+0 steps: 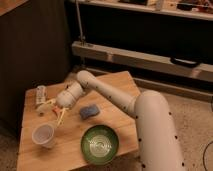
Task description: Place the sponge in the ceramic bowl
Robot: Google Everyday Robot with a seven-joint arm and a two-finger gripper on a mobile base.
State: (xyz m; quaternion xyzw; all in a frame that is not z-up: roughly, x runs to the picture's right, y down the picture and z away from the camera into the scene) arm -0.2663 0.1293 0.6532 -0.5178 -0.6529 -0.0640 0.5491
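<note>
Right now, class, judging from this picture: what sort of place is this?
Probably a robotics lab or workshop: a small wooden table set up like a test station, a long metal rail behind it, and a robot arm's gripper over the table's left part.

White arm [131,104] stretched out leftward, wrist bent, gripper [56,114] low, pointing sideways

One sponge [90,111], one bowl [100,144], one cup [43,135]
</note>
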